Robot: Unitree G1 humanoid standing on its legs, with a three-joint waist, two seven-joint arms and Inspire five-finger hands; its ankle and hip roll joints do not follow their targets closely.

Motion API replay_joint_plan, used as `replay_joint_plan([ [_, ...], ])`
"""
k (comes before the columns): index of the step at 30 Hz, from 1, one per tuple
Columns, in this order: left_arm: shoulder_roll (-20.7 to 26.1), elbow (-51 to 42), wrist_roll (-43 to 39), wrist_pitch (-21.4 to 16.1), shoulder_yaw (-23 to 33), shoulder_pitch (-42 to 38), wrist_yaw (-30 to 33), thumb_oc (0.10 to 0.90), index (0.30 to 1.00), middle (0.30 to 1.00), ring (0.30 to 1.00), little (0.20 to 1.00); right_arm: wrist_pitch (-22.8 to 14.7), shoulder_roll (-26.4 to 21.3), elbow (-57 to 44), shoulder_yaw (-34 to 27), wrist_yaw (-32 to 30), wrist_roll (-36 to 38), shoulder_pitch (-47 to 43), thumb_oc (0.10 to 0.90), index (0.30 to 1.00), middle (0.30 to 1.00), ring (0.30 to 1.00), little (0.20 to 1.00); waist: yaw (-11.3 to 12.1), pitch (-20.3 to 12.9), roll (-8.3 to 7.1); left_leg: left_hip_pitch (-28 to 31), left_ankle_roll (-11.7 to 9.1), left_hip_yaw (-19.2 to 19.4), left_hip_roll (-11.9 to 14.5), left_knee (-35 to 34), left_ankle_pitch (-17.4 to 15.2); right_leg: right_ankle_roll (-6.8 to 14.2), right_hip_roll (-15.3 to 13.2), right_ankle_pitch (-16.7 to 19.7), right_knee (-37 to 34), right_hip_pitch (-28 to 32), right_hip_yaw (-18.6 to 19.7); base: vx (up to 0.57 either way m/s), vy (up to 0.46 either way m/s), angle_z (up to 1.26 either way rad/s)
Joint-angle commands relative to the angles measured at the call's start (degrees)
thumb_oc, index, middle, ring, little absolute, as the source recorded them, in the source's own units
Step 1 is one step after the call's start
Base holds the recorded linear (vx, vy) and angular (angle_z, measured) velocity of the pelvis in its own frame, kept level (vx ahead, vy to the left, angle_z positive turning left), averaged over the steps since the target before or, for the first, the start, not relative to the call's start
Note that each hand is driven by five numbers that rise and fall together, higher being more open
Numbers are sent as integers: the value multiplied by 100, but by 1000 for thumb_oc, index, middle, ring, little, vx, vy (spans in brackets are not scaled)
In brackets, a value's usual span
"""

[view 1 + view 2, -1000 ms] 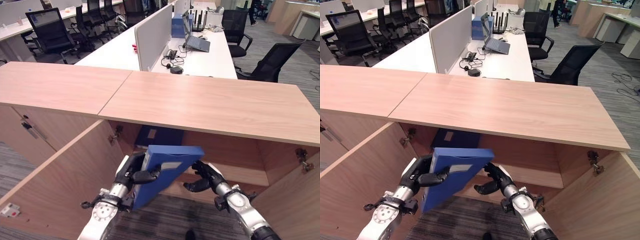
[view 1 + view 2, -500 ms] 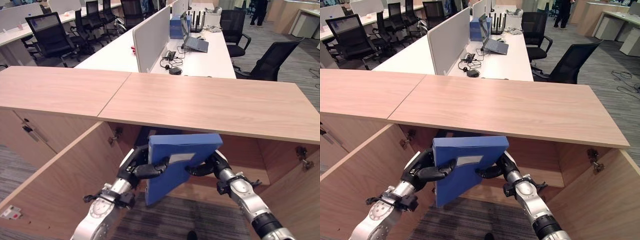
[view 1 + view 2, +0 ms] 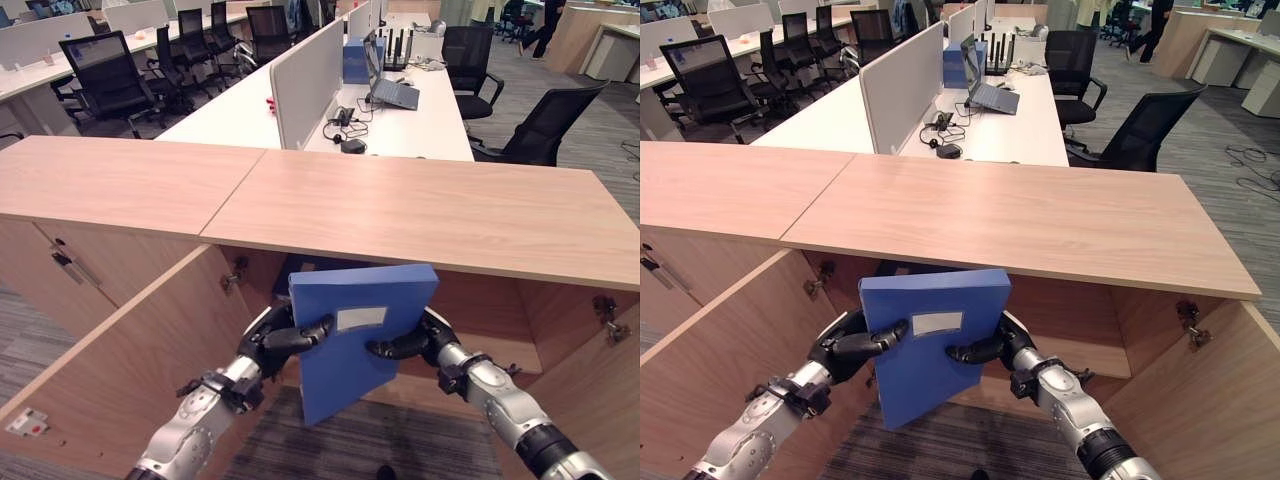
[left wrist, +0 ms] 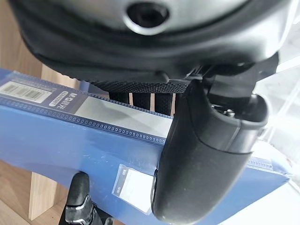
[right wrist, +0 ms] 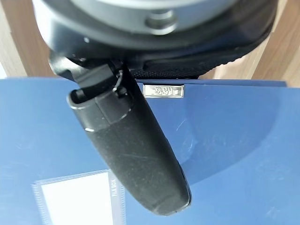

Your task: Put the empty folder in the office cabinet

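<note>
An open-plan office: long white benches (image 3: 400,125) with divider screens (image 3: 305,75), black swivel chairs (image 3: 110,70), a laptop (image 3: 395,92), and wooden cabinets (image 3: 420,215).

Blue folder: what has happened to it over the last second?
The blue folder has been lifted and turned from tilted to nearly upright at the cabinet opening. The right robot hand, open beside it before, now braces against it, still open; the left robot hand keeps its grip. The cabinet doors stayed open.
</note>
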Motion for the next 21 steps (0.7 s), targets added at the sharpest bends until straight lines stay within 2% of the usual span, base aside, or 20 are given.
replay_joint_plan([
  [1, -1000, -940, -635, -215, -1523, -913, -1721, 400, 300, 300, 300, 300, -565, 1255, -1025, 876, 1221, 931, -1376, 400, 300, 300, 300, 300, 5, -455, -100, -292, -148, -320, 107, -42, -286, 242, -304, -528, 46, 512, -256, 0, 0, 0],
  [3, -1256, -947, -831, -170, -1644, -910, -1889, 400, 300, 300, 300, 300, -382, 1406, -1137, 1251, 1599, 1323, -1211, 400, 300, 300, 300, 300, 9, -464, -116, -287, -144, -321, 107, -42, -285, 239, -299, -549, 46, 519, -257, 0, 0, 0],
  [9, -1359, -955, -956, -211, -1931, -902, -1919, 400, 300, 300, 300, 300, -270, 1734, -1112, 1382, 1684, 1779, -910, 400, 300, 300, 300, 300, -14, -477, -107, -274, -135, -310, 101, -42, -297, 239, -291, -567, 46, 533, -258, 0, 0, 0],
  [11, -1468, -986, -975, -212, -1972, -794, -1908, 400, 300, 300, 300, 300, -215, 2138, -1248, 1198, 1630, 2063, -609, 400, 300, 300, 300, 300, -50, -474, -84, -276, -130, -305, 97, -42, -307, 241, -286, -581, 46, 528, -257, 0, 0, 0],
  [17, -1567, -823, -804, -169, -1755, -547, -1932, 400, 300, 300, 300, 300, -119, 2461, -1072, 914, 1557, 2212, -229, 400, 300, 300, 300, 300, -79, -504, -95, -277, -128, -303, 98, -42, -320, 234, -286, -593, 46, 522, -241, 0, 0, 0],
  [18, -1700, -741, -782, -133, -1475, -331, -1900, 400, 300, 300, 300, 300, -65, 2654, -1056, 608, 1444, 2367, 73, 400, 300, 300, 300, 300, -95, -504, -92, -279, -127, -306, 99, -42, -328, 230, -288, -603, 46, 525, -224, 0, 0, 0],
  [20, -1760, -681, -759, -106, -1375, -264, -1893, 400, 300, 300, 300, 300, -34, 2746, -1022, 529, 1405, 2418, 173, 400, 300, 300, 300, 300, -99, -520, -97, -282, -126, -310, 98, -42, -331, 229, -288, -606, 46, 522, -223, 0, 0, 0],
  [21, -1877, -570, -739, -45, -1186, -126, -1873, 400, 300, 300, 300, 300, 107, 2958, -1017, 372, 1400, 2556, 396, 400, 300, 300, 300, 300, -114, -535, -95, -280, -125, -314, 98, -42, -339, 225, -288, -610, 46, 520, -219, 0, 0, 0],
])
